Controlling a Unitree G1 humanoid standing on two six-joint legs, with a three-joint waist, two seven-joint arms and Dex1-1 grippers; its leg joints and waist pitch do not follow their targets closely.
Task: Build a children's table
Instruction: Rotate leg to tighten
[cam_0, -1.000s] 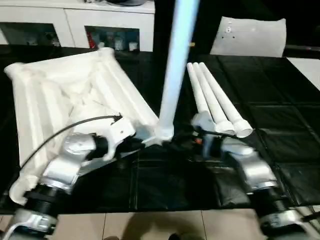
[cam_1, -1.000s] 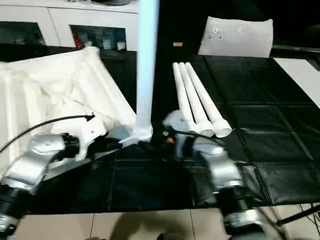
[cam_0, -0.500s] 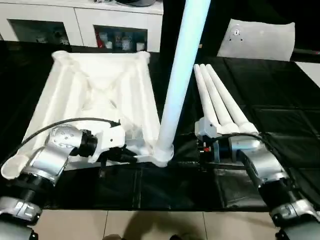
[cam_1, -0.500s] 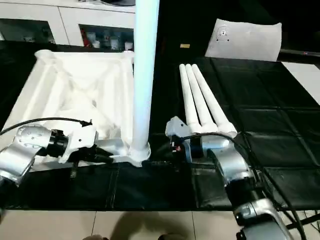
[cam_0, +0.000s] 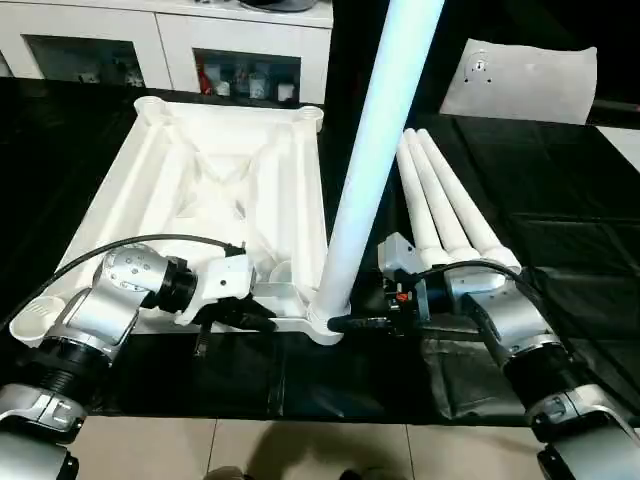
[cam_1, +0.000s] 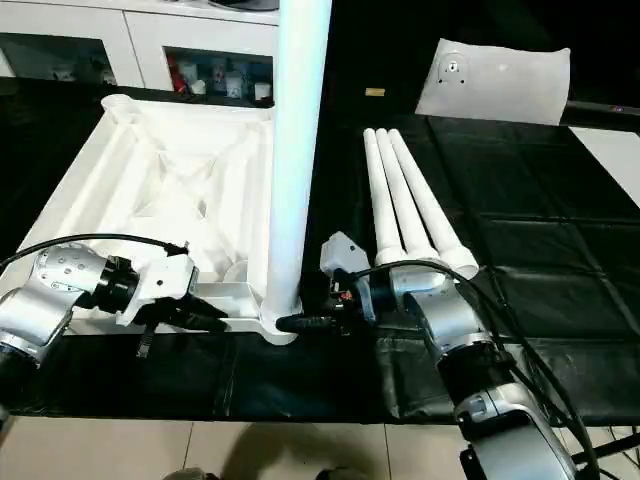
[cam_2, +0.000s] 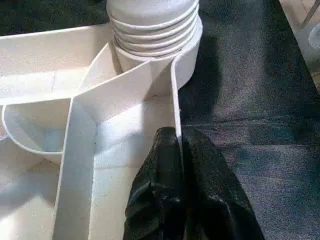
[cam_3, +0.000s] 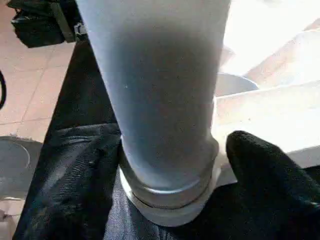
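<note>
Pinching the near rim of the top (cam_2: 176, 100), the left jaws are clenched on it, just short of the corner socket (cam_2: 192, 45) where the upright leg (cam_0: 375, 150) stands. The right jaws straddle that leg's base from the other side; whether they grip it I cannot tell. An off-centre squeeze could tilt the tall leg or jam it crooked in the socket, and the thin rim could slip free. Three spare legs (cam_0: 445, 210) lie just beyond the right jaws.

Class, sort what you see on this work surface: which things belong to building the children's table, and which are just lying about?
Belong to the job:
- tabletop, underside up
- upright leg in its corner socket
- three spare legs

Lying about:
- flat white bag
- cupboard clutter
</note>
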